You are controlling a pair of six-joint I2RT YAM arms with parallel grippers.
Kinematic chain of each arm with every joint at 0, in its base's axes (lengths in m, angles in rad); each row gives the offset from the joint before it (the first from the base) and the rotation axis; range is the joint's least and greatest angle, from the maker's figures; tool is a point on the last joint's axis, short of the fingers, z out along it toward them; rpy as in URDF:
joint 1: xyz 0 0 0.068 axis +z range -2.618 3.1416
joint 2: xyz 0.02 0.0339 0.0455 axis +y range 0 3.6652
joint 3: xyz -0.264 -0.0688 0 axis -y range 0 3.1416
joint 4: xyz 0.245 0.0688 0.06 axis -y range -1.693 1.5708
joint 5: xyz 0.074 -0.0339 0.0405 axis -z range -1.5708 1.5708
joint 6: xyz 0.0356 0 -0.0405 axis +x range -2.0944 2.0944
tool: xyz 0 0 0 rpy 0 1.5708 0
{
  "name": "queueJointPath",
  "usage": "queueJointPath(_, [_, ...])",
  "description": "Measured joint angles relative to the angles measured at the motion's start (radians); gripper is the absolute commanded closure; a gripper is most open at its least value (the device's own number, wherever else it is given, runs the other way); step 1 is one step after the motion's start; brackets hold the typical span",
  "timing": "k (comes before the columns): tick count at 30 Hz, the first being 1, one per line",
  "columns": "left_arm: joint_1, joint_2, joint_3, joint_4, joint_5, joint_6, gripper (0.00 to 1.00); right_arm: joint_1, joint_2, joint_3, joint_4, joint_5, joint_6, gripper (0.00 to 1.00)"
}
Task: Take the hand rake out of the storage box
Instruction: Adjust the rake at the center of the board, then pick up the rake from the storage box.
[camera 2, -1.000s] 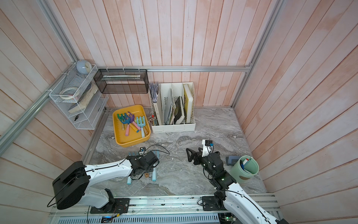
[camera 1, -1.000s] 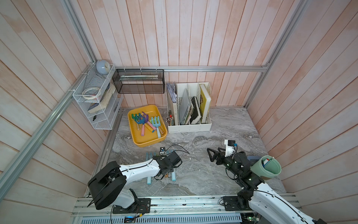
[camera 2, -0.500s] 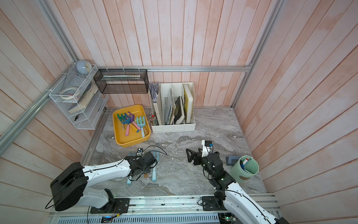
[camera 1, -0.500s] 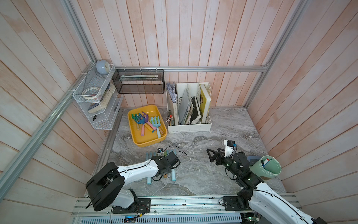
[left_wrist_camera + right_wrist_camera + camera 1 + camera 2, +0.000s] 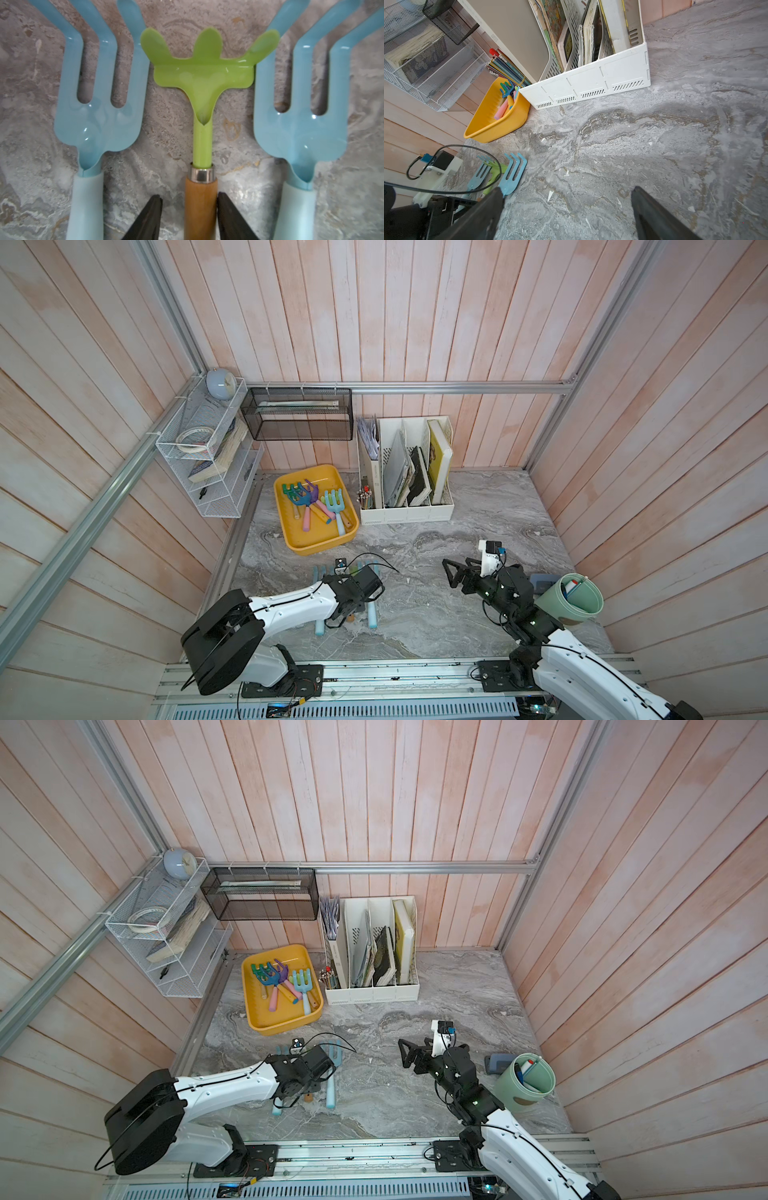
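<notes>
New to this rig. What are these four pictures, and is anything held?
Two white robot arms, each ending in a claw. Two pictures look down from overhead; two come from wrist cameras. On the marble table: a yellow storage box of hand rakes, a white file organizer, a green cup. By the left arm, a green rake lies between two blue rakes. The left claw straddles its wooden handle, gap on one side, not clamped. The right claw is open, empty.
</notes>
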Motion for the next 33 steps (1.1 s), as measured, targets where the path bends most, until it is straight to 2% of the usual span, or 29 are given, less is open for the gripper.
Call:
queueJointPath(2, [0.006, -0.023, 0.006, -0.024, -0.003, 0.004, 0.51, 0.000, 0.002, 0.000, 0.000, 0.000, 0.000, 0.02])
queueJointPath(4, [0.019, -0.053, 0.021, -0.051, -0.010, 0.013, 0.39, 0.000, 0.003, 0.000, 0.001, 0.000, 0.000, 0.02])
queueJointPath(10, [0.116, -0.148, 0.128, -0.091, -0.038, 0.100, 0.33, 0.000, 0.007, 0.000, 0.001, 0.001, 0.000, 0.02])
queueJointPath(13, [0.223, -0.166, 0.202, -0.055, -0.029, 0.177, 0.24, 0.000, 0.025, 0.000, 0.001, 0.002, -0.002, 0.02])
queueJointPath(16, [0.400, -0.140, 0.276, 0.024, 0.020, 0.281, 0.23, 0.000, 0.052, 0.000, 0.004, 0.002, -0.009, 0.02])
queueJointPath(18, [0.524, -0.077, 0.339, 0.084, 0.057, 0.347, 0.24, -0.001, 0.072, 0.002, 0.009, 0.002, -0.019, 0.02])
queueJointPath(20, [0.625, 0.024, 0.418, 0.127, 0.102, 0.400, 0.32, -0.003, 0.096, 0.006, 0.024, 0.002, -0.027, 0.02])
queueJointPath(24, [0.760, 0.282, 0.596, 0.183, 0.174, 0.476, 0.45, -0.006, 0.162, 0.044, 0.043, 0.003, -0.059, 0.02])
queueJointPath(28, [0.796, 0.484, 0.723, 0.196, 0.216, 0.504, 0.53, -0.015, 0.206, 0.083, 0.076, 0.010, -0.094, 0.02])
queueJointPath(33, [0.795, 0.639, 0.818, 0.198, 0.268, 0.501, 0.53, -0.039, 0.213, 0.087, 0.108, 0.010, -0.123, 0.02])
